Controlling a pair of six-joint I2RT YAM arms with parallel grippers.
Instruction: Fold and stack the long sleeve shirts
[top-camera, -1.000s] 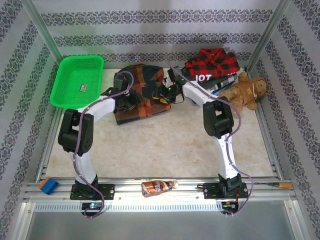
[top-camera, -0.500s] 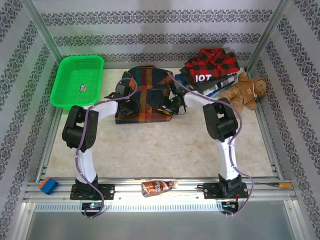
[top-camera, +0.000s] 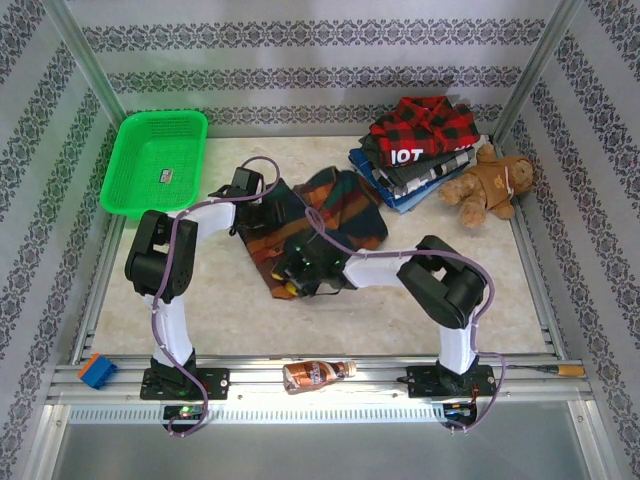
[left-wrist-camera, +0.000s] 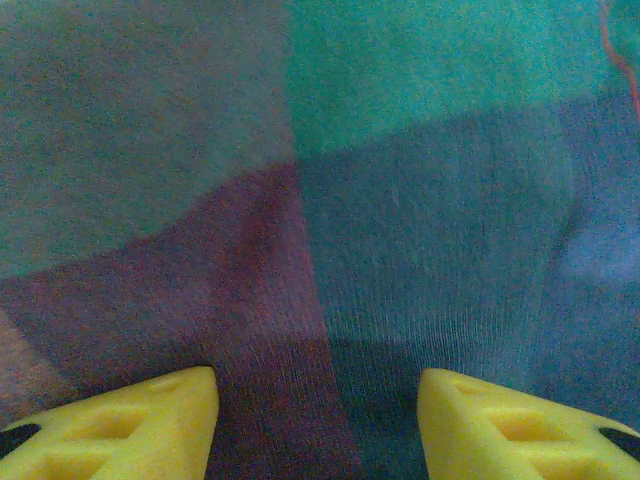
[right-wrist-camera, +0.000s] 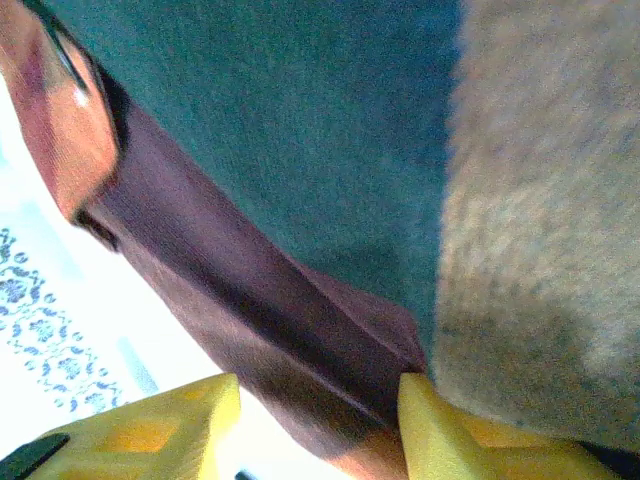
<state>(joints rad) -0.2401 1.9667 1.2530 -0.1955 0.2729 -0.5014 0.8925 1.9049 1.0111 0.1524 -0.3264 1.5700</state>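
- Plaid shirt (top-camera: 335, 210) lies mid-table, likely spread out for folding.
- Left gripper (left-wrist-camera: 318, 390) stands spread, apparently pinning it.
- Right gripper (right-wrist-camera: 318, 420) straddles a fold (right-wrist-camera: 300, 350); grip unclear.

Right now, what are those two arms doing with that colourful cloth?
Two robot arms are working on a big plaid shirt that lies rumpled in the middle of the table. The left hand sits open over its far-left part. The right hand is at its near edge with a fold between its fingers; I can't tell whether it's pinched. A stack of folded shirts sits far right, beside a teddy bear.
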